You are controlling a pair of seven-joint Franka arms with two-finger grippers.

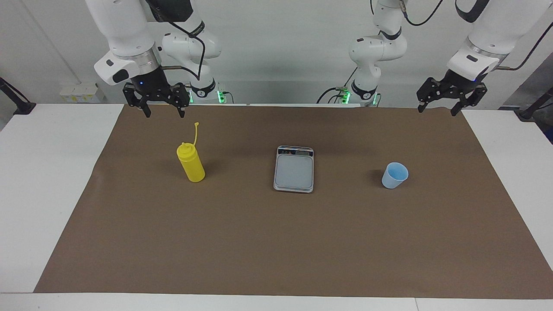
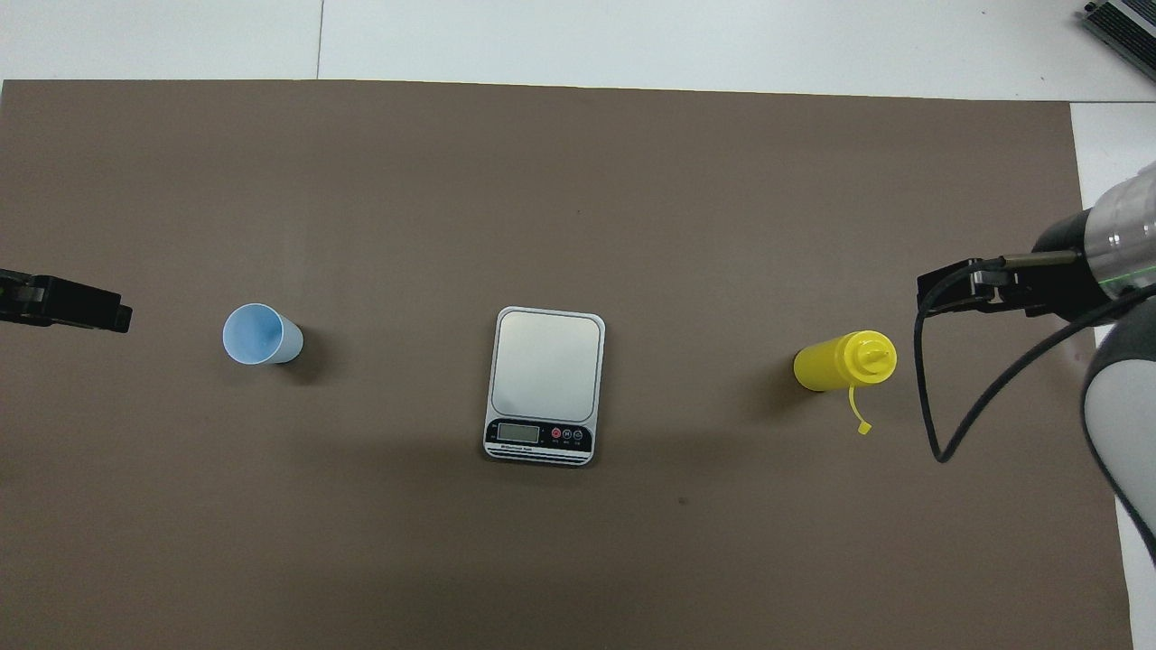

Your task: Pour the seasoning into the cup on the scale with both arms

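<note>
The yellow seasoning bottle point(image 1: 191, 163) point(image 2: 844, 361) stands upright on the brown mat toward the right arm's end, its cap strap sticking up. The silver-grey scale point(image 1: 293, 168) point(image 2: 546, 384) lies mid-mat with a bare plate, display end nearest the robots. The light blue cup point(image 1: 394, 175) point(image 2: 262, 334) stands on the mat beside the scale, toward the left arm's end. My right gripper point(image 1: 164, 113) hangs open and empty over the mat's edge by the robots, near the bottle. My left gripper point(image 1: 437, 111) waits open and empty over the mat's corner at its own end.
The brown mat point(image 1: 276, 250) covers most of the white table point(image 1: 52, 181). A black cable loop point(image 2: 939, 451) hangs from the right arm near the bottle. Black clamps point(image 1: 17, 103) sit at the table's corners by the robots.
</note>
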